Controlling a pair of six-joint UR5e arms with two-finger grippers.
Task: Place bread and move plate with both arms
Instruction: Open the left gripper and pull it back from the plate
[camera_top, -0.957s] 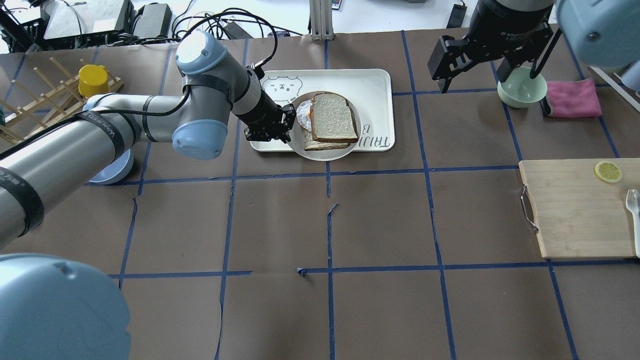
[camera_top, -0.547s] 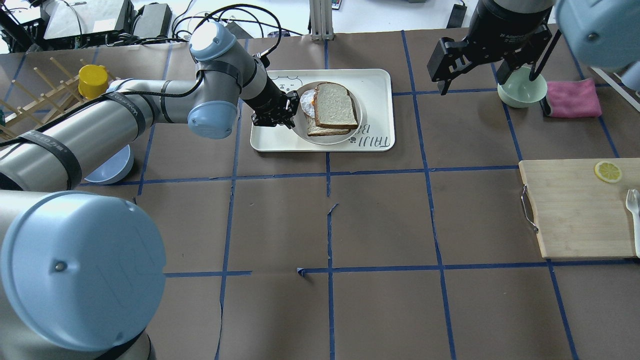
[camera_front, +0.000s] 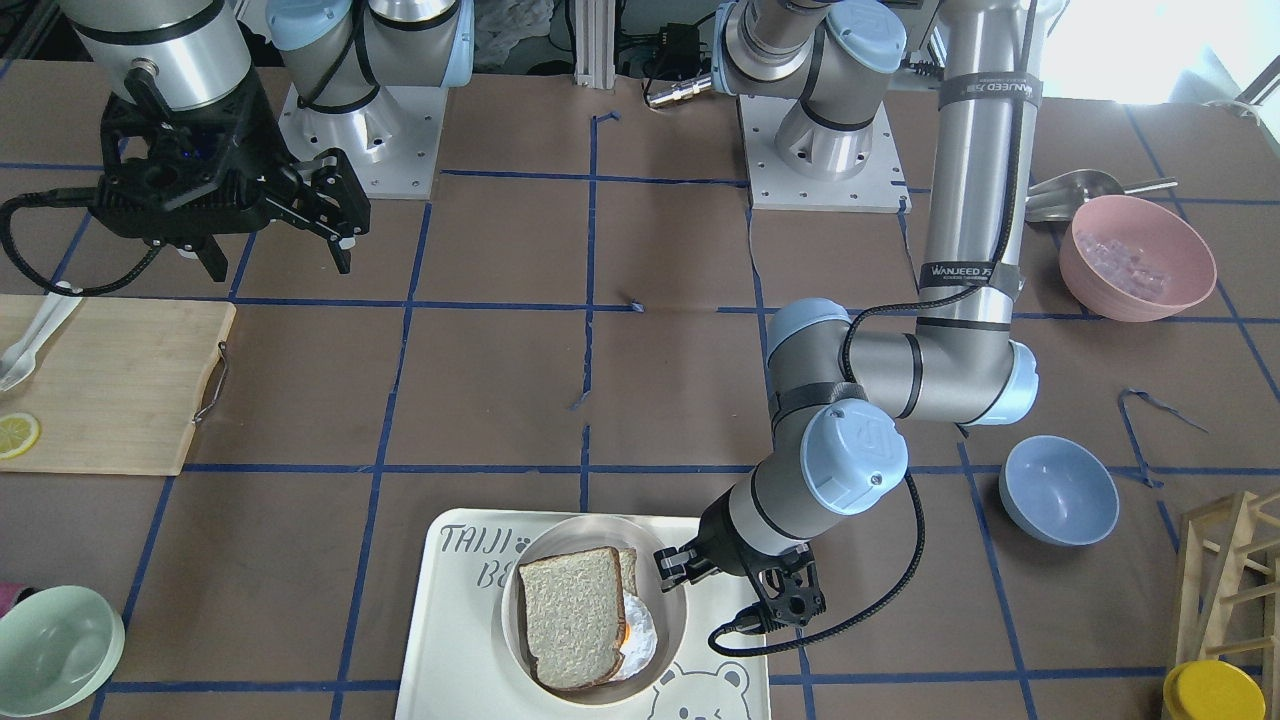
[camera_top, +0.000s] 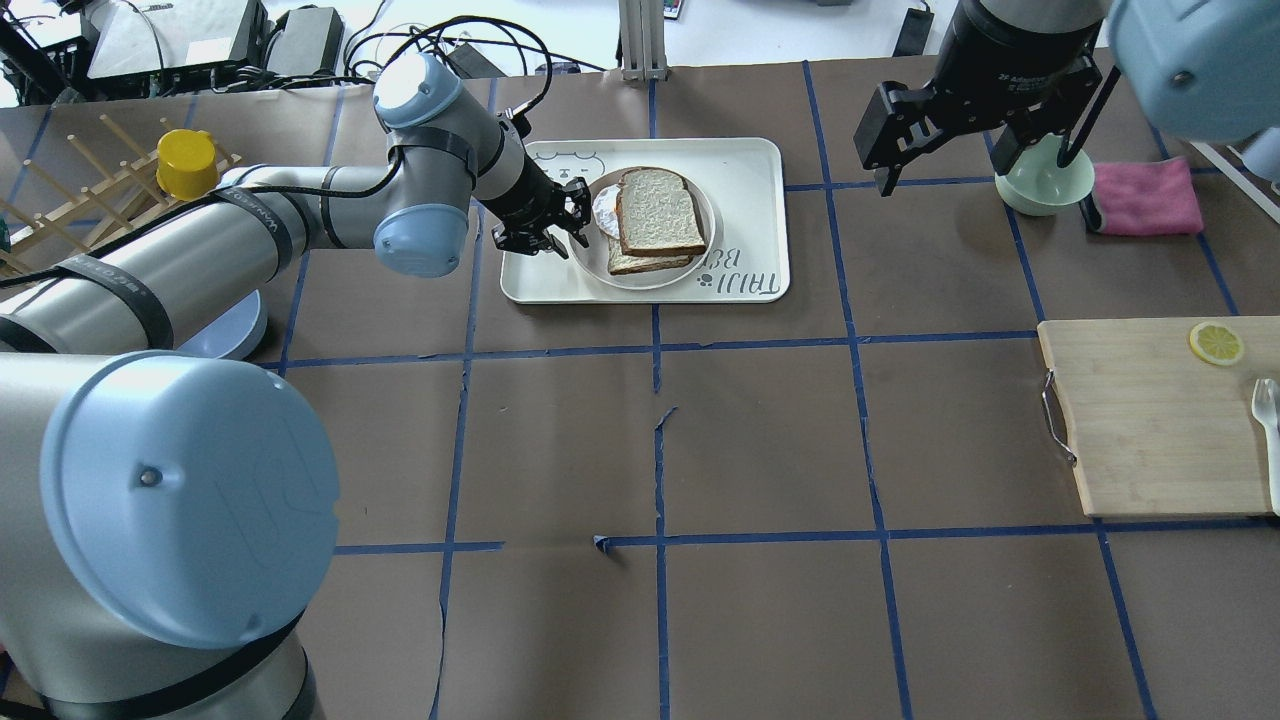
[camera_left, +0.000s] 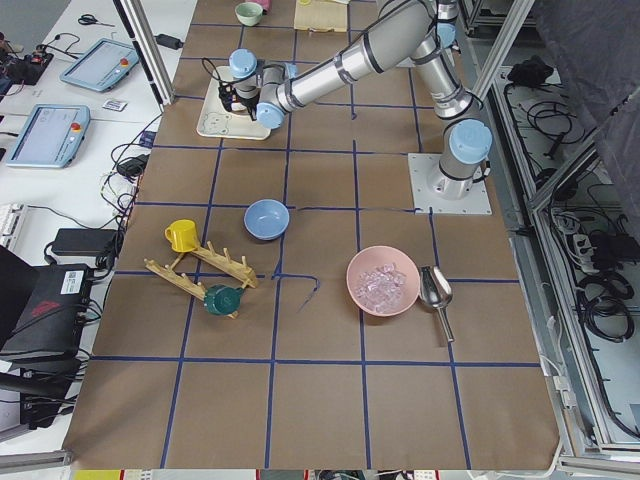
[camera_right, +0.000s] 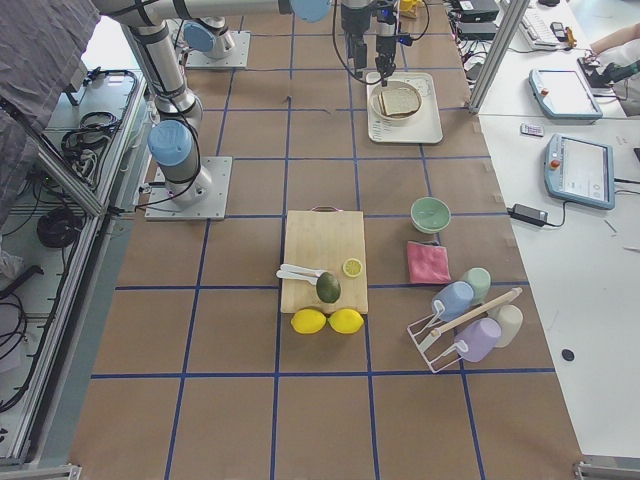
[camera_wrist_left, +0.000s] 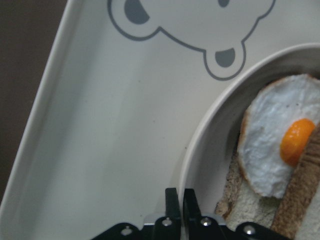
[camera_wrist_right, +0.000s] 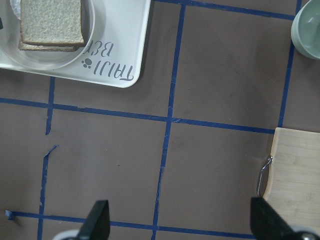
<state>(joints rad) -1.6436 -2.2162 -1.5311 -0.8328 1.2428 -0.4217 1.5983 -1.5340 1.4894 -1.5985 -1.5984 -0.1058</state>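
left fingers (camera_top: 578, 218) clamped on plate (camera_top: 640, 283) rim (egg (camera_wrist_left: 270, 135) side); bread (camera_top: 658, 212) lies on the plate just ahead of them, plate sitting in the tray (camera_top: 745, 170). right fingers (camera_top: 945, 170) spread wide, empty, well apart, so the left pair is nearer.

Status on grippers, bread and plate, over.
Left gripper shut on plate, at rim. Right gripper open, empty, beside tray. Bread stacked over egg, on plate.

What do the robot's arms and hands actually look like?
The left arm and right arm are silver-grey tubes with rounded light-blue joint caps. The left gripper and right gripper are black, two-fingered. Black bands, one printed WANJEED, strap a black cable along the left arm.
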